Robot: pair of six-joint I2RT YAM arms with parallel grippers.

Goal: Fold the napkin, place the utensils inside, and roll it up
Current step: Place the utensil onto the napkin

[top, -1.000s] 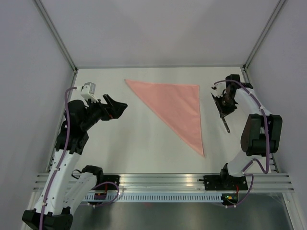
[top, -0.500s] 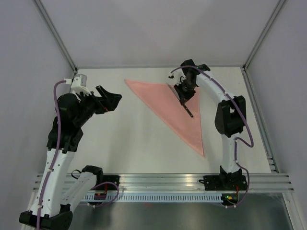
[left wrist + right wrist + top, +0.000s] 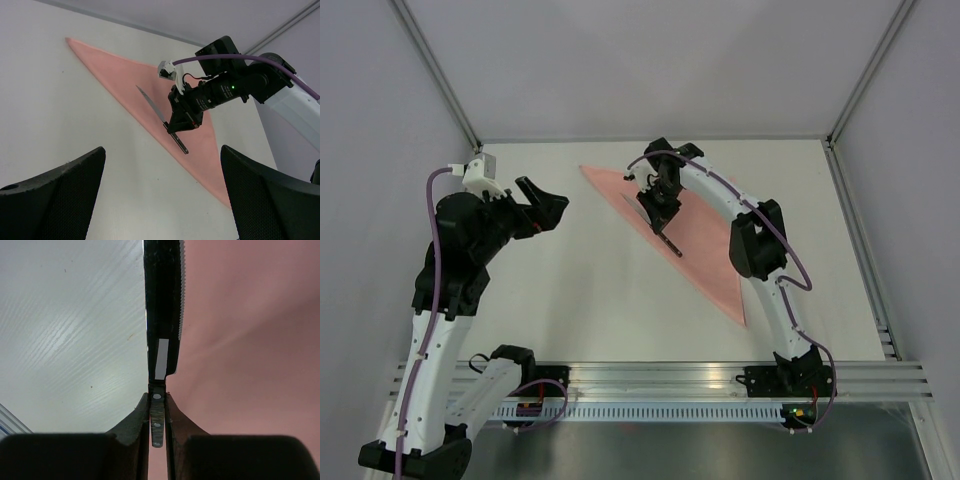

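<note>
Top external: napkin, white table, walls

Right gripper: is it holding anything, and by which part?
Yes. The right gripper has its fingers pinching the knife near its middle, where the blade meets the riveted handle.

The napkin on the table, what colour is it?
Plain salmon pink; the napkin shows best in the top external view.

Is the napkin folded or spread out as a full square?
Folded. The napkin lies flat as a triangle with one long diagonal edge, not an open square.
</note>
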